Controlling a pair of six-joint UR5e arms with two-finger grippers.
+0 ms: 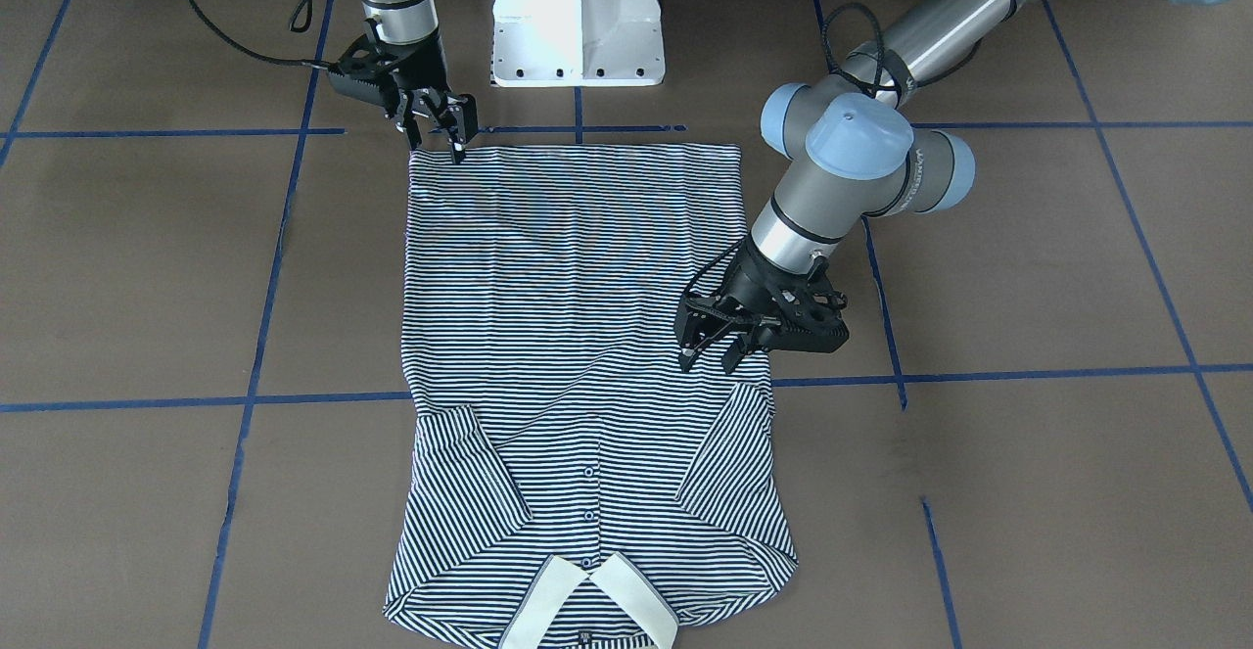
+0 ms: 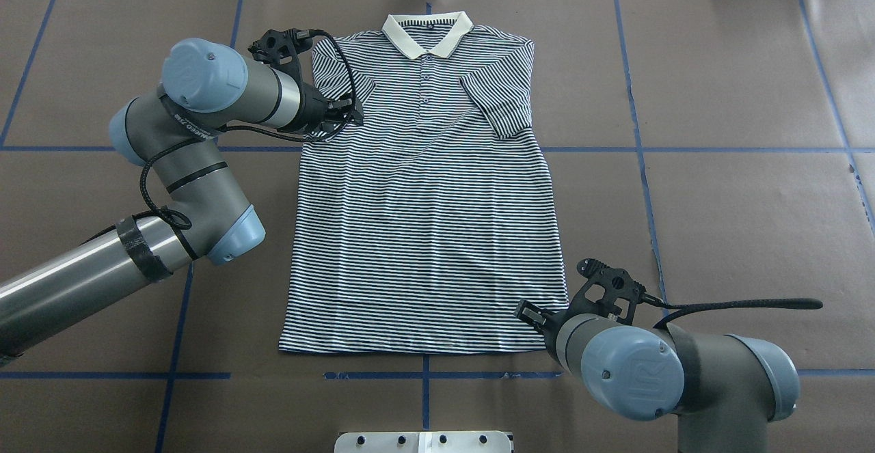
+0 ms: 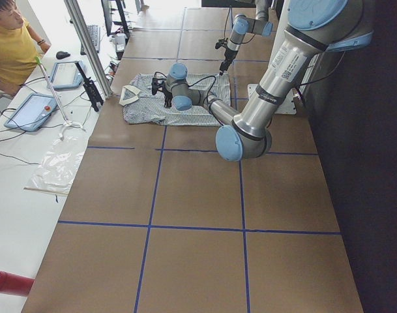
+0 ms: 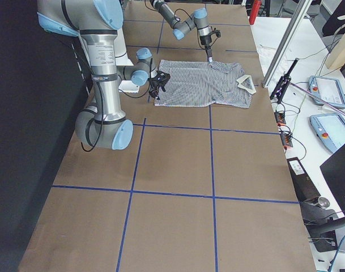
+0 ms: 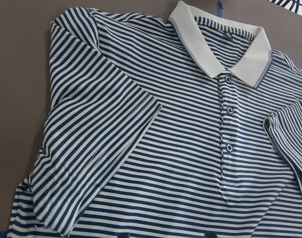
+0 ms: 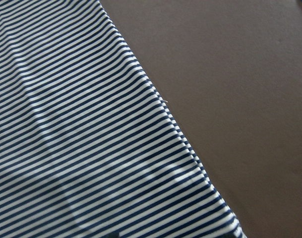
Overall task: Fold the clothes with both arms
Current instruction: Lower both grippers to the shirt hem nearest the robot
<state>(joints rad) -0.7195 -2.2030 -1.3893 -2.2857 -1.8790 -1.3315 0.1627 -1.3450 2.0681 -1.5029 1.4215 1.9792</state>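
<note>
Lying flat and front-up on the brown tabletop (image 2: 718,200), the polo shirt (image 2: 424,221) has its collar (image 2: 427,26) at the far edge from the robot and both sleeves tucked in over the chest. You can read that as a narrowed body, ready for a lengthwise fold.

The arms' placing fits that. The left pincer (image 1: 709,363) hangs just over the shirt's side edge below the folded left sleeve (image 5: 101,148). The right pincer (image 1: 438,145) stands at the hem corner (image 6: 225,213) nearest the robot's base. Both look released, fingers apart and nothing between them.

The front-facing view gives you those spread fingers, which the overhead view largely hides behind the wrists. The left wrist view alone shows the sleeve's crease and the placket buttons (image 5: 228,110) close up. The right wrist view shows the side edge resting on the tabletop, not lifted.
</note>
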